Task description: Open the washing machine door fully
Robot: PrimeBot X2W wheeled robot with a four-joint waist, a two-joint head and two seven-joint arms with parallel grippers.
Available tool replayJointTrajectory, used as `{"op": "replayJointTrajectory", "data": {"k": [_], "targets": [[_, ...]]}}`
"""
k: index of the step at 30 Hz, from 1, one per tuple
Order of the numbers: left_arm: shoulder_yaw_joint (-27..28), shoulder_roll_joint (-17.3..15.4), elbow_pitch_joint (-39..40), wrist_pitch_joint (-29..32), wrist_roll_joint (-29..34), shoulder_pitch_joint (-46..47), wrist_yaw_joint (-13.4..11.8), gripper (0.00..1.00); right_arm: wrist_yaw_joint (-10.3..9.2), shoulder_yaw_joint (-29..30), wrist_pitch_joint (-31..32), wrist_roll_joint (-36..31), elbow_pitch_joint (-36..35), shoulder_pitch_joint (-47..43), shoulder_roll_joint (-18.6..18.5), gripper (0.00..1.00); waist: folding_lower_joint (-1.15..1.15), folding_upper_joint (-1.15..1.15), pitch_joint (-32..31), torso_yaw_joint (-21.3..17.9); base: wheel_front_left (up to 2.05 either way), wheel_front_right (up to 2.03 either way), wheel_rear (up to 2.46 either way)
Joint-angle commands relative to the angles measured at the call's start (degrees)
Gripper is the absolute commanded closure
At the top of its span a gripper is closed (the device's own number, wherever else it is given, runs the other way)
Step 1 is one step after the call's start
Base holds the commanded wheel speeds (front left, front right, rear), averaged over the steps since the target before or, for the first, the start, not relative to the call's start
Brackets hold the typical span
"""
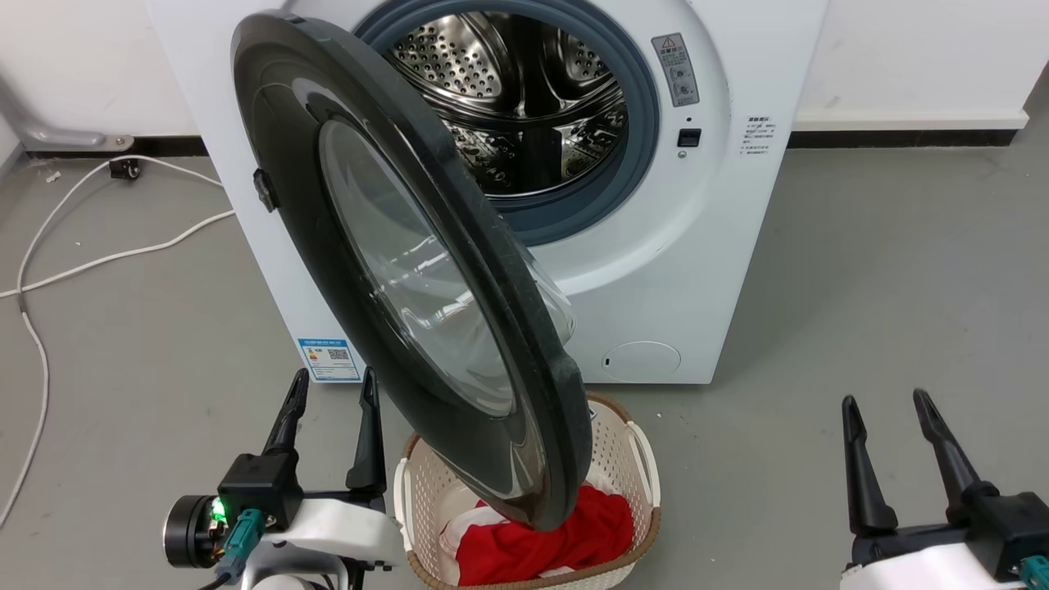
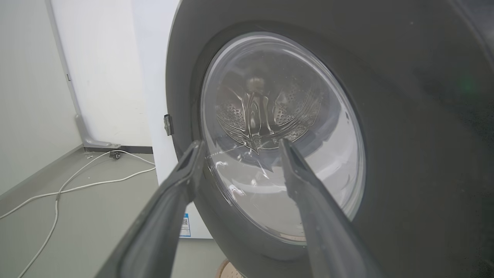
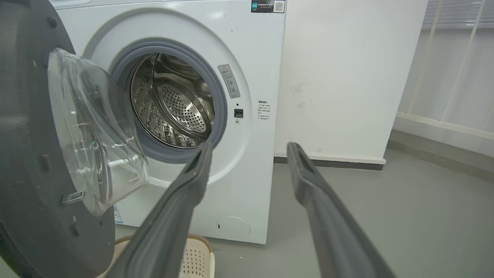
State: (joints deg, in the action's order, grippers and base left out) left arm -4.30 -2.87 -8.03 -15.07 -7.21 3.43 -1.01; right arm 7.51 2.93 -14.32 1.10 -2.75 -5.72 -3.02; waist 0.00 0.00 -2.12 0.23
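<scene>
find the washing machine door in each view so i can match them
Head view: washing machine door centre-left, above the basket.
Left wrist view: door across the centre and right.
Right wrist view: door at left edge.
Shared landmark: steel drum.

Door (image 1: 410,279) glossy black; washer (image 1: 656,270) white; drum (image 1: 524,82) perforated steel; basket (image 1: 623,459) cream lattice; cloth (image 1: 574,533) red.

basket (image 1: 624,459): cream, on floor | red cloth (image 1: 590,528): inside basket | white cable (image 1: 123,254): floor, left
</scene>
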Motion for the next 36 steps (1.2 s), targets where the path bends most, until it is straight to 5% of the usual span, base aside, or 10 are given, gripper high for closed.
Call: {"op": "replayJointTrajectory", "data": {"k": [1,14,15,16,17,26,36], "targets": [[0.18,-0.01,0.26,-0.15,0.47,-0.73,0.02,0.00,-0.04,0.32,-0.21,1.05,0.95,-0.46,0.20,0.00,0.00,0.00,0.11,0.04,0.00,0.00,0.00],[0.20,-0.01,0.54,-0.15,0.83,-0.70,0.28,0.00,-0.04,0.67,-0.70,2.69,3.15,1.08,0.22,0.00,0.00,0.00,0.42,-0.03,0.00,0.00,0.00],[0.17,-0.01,0.55,-0.15,0.74,-0.67,0.38,0.09,-0.04,0.69,-0.73,2.93,3.25,1.09,0.22,0.00,0.00,0.00,0.43,-0.01,0.00,0.00,0.00],[0.19,-0.01,0.62,-0.15,0.50,-0.62,0.41,0.75,-0.04,0.68,-0.73,2.90,3.35,1.14,0.22,0.00,0.00,0.00,0.43,0.01,0.00,0.00,0.00],[0.16,-0.01,0.65,-0.15,0.42,-0.61,0.47,1.00,-0.04,0.67,-0.72,2.95,3.41,1.18,0.22,0.00,0.00,0.00,0.42,0.02,0.00,0.00,0.00],[0.13,-0.01,4.15,-0.15,0.40,0.58,0.44,1.00,-0.04,0.44,-0.84,3.58,3.88,1.30,0.23,0.00,0.00,0.00,0.51,0.06,0.00,0.00,0.00],[-0.48,-0.01,16.57,-0.15,0.02,5.51,0.12,1.00,-0.04,0.59,-0.84,4.40,4.16,1.49,0.22,0.00,0.00,0.00,0.82,0.37,0.00,0.00,0.00]]}}
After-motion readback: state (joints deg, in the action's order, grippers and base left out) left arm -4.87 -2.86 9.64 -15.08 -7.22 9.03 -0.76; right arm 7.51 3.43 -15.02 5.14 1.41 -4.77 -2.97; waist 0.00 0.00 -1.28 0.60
